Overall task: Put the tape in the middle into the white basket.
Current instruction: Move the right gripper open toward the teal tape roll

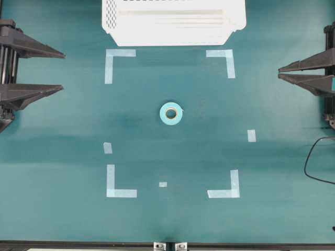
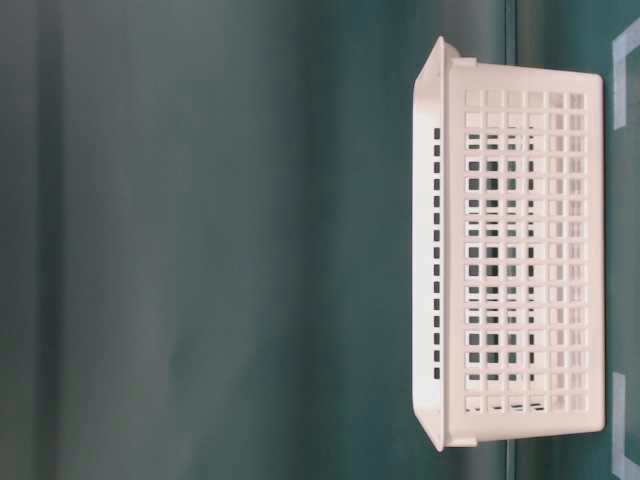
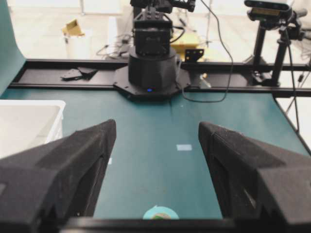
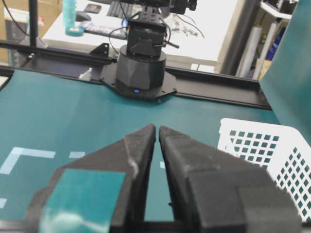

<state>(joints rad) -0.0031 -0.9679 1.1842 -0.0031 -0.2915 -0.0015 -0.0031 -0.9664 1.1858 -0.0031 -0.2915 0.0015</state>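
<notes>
Teal table (image 1: 63,209), taped corner marks (image 1: 119,186)

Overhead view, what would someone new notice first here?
A small teal ring-shaped roll of tape lies alone mid-mat, inside four pale-blue L-shaped corner marks. A large white perforated plastic basket sits at the top edge. The left gripper waits wide open at the left, the right gripper nearly closed at the right, both empty.

My left claw (image 3: 157,131) and right claw (image 4: 157,130) have matt black fingers with a rough, grainy skin. The white basket (image 1: 172,23) looks like smooth, slightly glossy plastic. The tape (image 1: 171,113) has a papery surface around a cardboard-like core. The table (image 1: 68,219) is matt teal.
</notes>
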